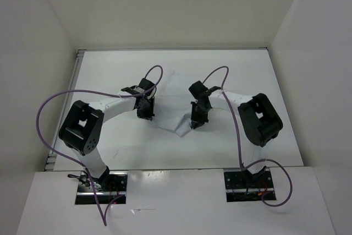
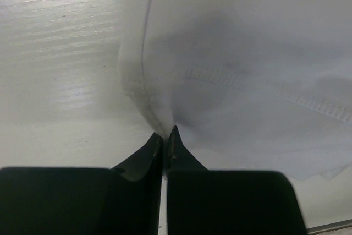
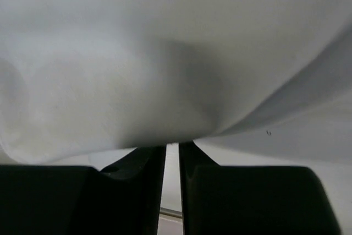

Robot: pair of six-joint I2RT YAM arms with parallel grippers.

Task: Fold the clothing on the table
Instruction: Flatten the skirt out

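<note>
1. Item: thin, soft, plain white fabric clothing. Lay near the centre of the glossy white rectangular table, rumpled and irregular in outline, with one corner pointing to 6 o'clock.
2. Left gripper, black, two-fingered. Stood at the clothing's 8 o'clock edge. Fingers were pressed together, pinching a fold beside a stitched hem, with the cloth puckered at the tips.
3. Right gripper, black, two-fingered. Stood at the clothing's 5 o'clock edge. Fingers were parted by a narrow slit, with cloth draped across the tips. Could not be told whether any cloth was caught between them.
4. Done, as judged: one edge secured, and a second hold apparently being sought. Showed no neat fold anywhere.
5. Left, as judged: securing the second hold, lifting one part over the other, laying it flat, and making any further folds. Ranked as an early stage.
</note>
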